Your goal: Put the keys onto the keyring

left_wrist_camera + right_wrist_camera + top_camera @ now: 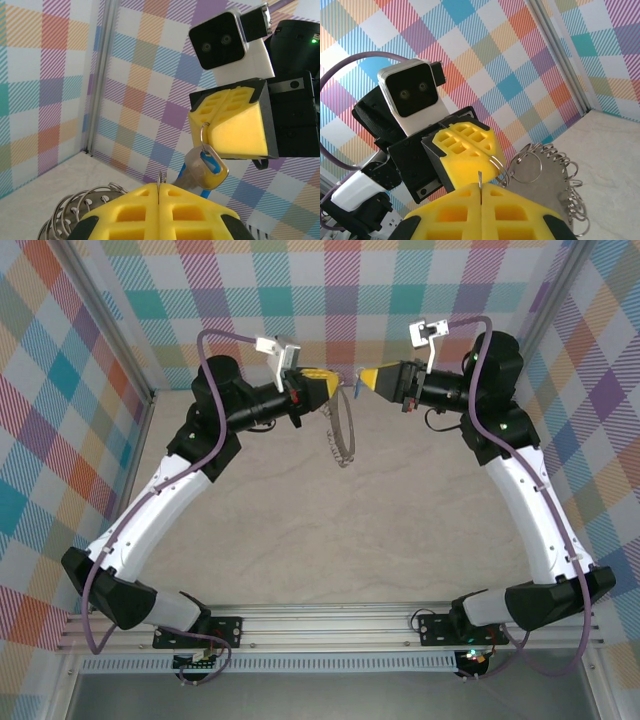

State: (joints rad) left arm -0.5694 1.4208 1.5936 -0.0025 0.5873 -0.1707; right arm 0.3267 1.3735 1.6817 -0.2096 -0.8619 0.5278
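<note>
The left fingers [320, 386] are pressed together on the rim of the keyring [342, 440]; the hoop hangs below them, clear above the worktop [330, 540]. The right fingers [368, 378] face them almost tip to tip, clamped on a small loop [204, 134] from which the key [209, 167] dangles. The key sits in the gap between the two sets of fingers, just below the right tips; its long axis runs downward, with the shank slanting toward the left fingers and the blue head uppermost. Whether the small loop already belongs to the hoop's fringe cannot be told. The right arm carries the key, so my judgement is that the threading depends on bringing that loop across to the rim the left fingers hold steady.
</note>
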